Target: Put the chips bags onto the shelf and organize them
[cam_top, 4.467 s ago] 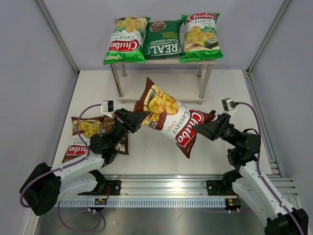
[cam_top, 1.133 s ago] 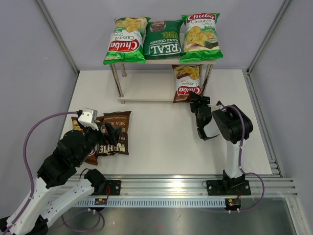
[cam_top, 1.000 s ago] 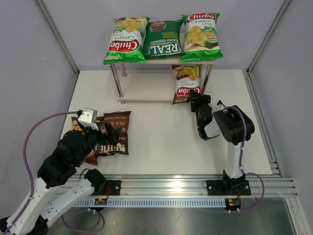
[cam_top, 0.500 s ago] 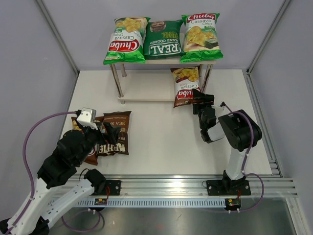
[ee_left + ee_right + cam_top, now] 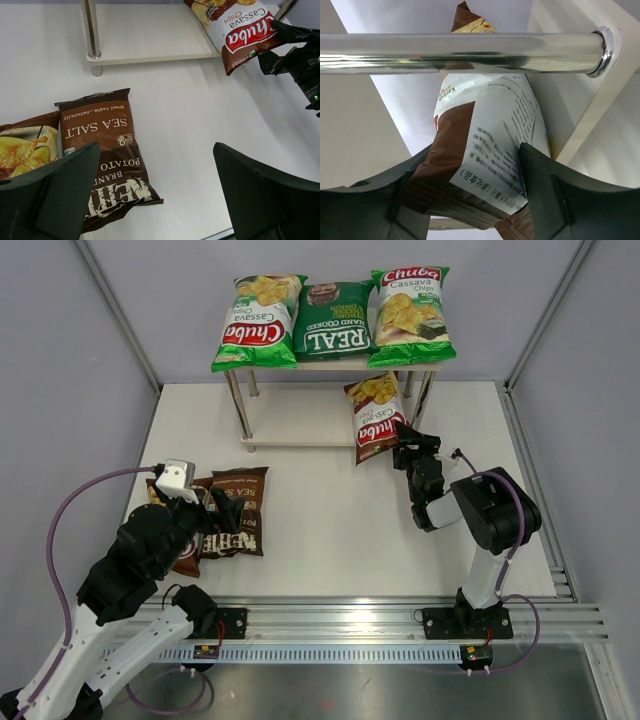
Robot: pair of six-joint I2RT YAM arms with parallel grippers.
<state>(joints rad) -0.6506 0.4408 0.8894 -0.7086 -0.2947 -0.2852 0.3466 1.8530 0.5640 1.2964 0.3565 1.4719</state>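
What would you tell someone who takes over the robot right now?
Left gripper: open, empty, over the dark brown bag on the table.
Right gripper: shut on the near end of a brown bag that lies tilted on the right side of the shelf, lower board.
Done: three green bags lined up on the top board.
Left: settle that brown bag, then shelve the dark brown bag and the other brown bag beside it.

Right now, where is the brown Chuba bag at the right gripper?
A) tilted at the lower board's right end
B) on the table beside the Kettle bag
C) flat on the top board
A: the brown Chuba bag leans askew over the right end of the lower board, its near end between the fingers of the right gripper.
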